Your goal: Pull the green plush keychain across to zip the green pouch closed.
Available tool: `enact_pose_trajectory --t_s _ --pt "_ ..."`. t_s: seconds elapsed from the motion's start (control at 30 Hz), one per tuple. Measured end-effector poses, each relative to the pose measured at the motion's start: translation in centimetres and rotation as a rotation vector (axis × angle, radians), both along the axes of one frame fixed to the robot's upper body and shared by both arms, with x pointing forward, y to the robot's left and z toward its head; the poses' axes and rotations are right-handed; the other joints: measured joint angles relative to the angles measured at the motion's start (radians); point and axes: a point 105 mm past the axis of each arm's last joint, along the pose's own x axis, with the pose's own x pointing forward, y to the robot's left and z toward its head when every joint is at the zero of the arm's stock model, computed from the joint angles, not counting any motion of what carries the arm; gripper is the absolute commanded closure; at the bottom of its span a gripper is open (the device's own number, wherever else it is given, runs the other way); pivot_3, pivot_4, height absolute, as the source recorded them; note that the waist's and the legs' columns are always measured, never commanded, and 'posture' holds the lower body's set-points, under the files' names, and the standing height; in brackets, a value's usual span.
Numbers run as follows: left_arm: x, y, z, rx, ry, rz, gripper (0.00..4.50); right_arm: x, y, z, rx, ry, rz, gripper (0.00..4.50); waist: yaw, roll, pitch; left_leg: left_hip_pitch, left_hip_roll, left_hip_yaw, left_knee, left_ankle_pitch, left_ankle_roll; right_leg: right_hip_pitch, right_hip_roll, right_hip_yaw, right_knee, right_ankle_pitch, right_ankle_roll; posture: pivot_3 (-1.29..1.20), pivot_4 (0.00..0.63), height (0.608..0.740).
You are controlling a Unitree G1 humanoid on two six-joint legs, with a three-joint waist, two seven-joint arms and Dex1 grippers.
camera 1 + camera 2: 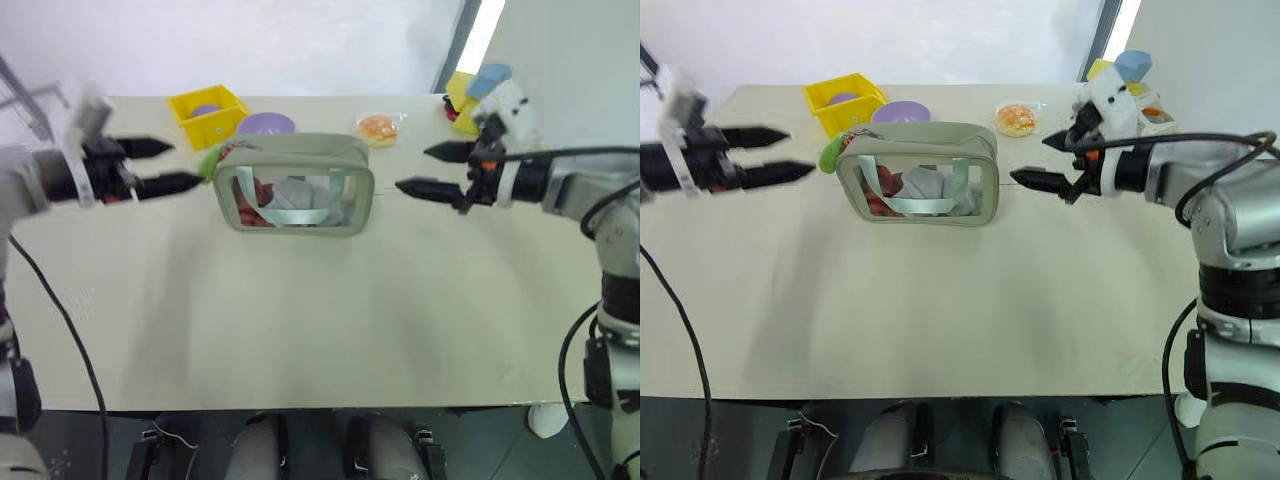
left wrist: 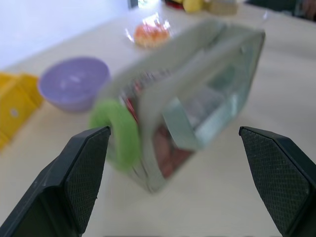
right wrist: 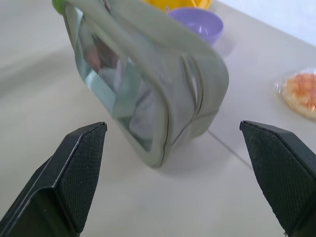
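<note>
Both pincers gape — green plush keychain [image 2: 121, 133] near left pincer [image 1: 160, 166].

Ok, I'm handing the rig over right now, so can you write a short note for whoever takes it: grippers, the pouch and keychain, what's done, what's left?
Left gripper: open, empty, just off the pouch's left end.
Right gripper: open, empty, off its right end, apart from it.
Green pouch: upright mid-table, window facing the robot.
Green plush keychain: at the pouch's top left corner, beside the left fingertips, not gripped.
Done: both grippers flank the pouch.
Left: grip the keychain, likely steady the pouch, pull it across to the right end.
</note>
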Motion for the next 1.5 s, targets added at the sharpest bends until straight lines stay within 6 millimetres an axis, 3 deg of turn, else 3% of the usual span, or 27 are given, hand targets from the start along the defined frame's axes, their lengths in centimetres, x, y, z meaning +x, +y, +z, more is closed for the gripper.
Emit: enact_pose_trajectory --t_s 0.1,0.27,0.43,0.67,0.8,0.97,1.03,1.13,1.37,1.5 --pt "0.7 0.4 0.4 -0.012 -0.001 0.012 0.03 0.5 0.0 0.8 0.024 -0.011 0.009 0.0 0.001 -0.001 0.0 -0.001 0.0 0.001 0.0 0.001 -0.003 -0.001 0.0 0.0 0.0 0.0 0.0 0.0 0.15 0.739" --pt "1.1 0.5 -1.4 0.021 0.055 -0.001 0.03 1.1 0.1 0.1 -0.01 -0.007 0.017 0.0 0.002 -0.001 0.002 -0.001 0.001 0.002 0.0 0.002 -0.003 -0.003 0.0 0.002 0.001 0.0 0.001 0.0 0.15 0.739" --pt "1.0 0.7 -1.6 0.026 0.061 -0.009 0.03 1.3 1.3 0.5 -0.037 -0.043 0.062 0.0 0.0 -0.003 0.003 -0.001 0.001 0.004 0.002 0.003 -0.004 -0.006 0.0 0.004 0.008 0.0 0.001 0.0 0.15 0.739" --pt "-0.8 -0.7 -2.7 0.012 0.111 -0.087 0.03 3.1 6.5 1.6 -0.077 -0.124 0.155 0.0 -0.005 -0.003 0.003 -0.002 0.002 0.008 0.001 0.004 -0.006 -0.012 0.0 0.009 0.012 0.0 0.0 0.0 0.15 0.739" --pt "-1.3 -2.0 -3.0 0.016 0.086 -0.12 0.03 4.2 10.7 1.8 -0.112 -0.181 0.242 0.0 -0.005 -0.003 0.003 -0.002 0.002 0.009 0.002 0.004 -0.006 -0.012 0.001 0.01 0.012 0.0 0.0 0.0 0.15 0.739" --pt "-1.4 -2.4 -2.4 -0.03 0.053 -0.084 0.03 6.2 12.1 -0.9 -0.209 -0.197 0.25 0.0 0.0 -0.004 0.003 -0.002 0.002 0.009 0.003 0.004 -0.005 -0.012 0.0 0.01 0.012 0.0 0.0 0.0 0.15 0.739" --pt "-2.0 -2.5 -3.6 -0.01 0.071 -0.084 0.03 6.2 12.4 -1.7 -0.23 -0.192 0.268 0.0 -0.004 -0.004 0.003 -0.002 0.002 0.009 0.002 0.004 -0.005 -0.012 0.0 0.011 0.012 0.0 0.0 0.0 0.15 0.739" --pt "-2.3 -2.8 -5.4 -0.019 0.13 -0.079 0.0 6.0 12.2 -3.1 -0.272 -0.167 0.3 0.91 -0.005 -0.004 0.003 -0.002 0.002 0.009 0.002 0.004 -0.005 -0.012 0.001 0.011 0.012 0.0 0.0 0.0 0.15 0.739" --pt "-2.3 -2.5 -4.4 -0.052 0.089 -0.042 0.0 6.1 11.9 -3.7 -0.313 -0.178 0.327 4.46 -0.006 -0.004 0.003 -0.001 0.002 0.009 0.003 0.005 -0.006 -0.012 0.001 0.011 0.013 0.0 0.0 0.0 0.15 0.739" --pt "-2.2 -2.4 -4.2 -0.051 0.088 -0.039 0.0 6.1 11.9 -3.6 -0.322 -0.201 0.336 4.46 -0.006 -0.004 0.003 -0.001 0.002 0.009 0.003 0.005 -0.006 -0.012 0.001 0.011 0.013 0.0 0.0 0.0 0.15 0.739"
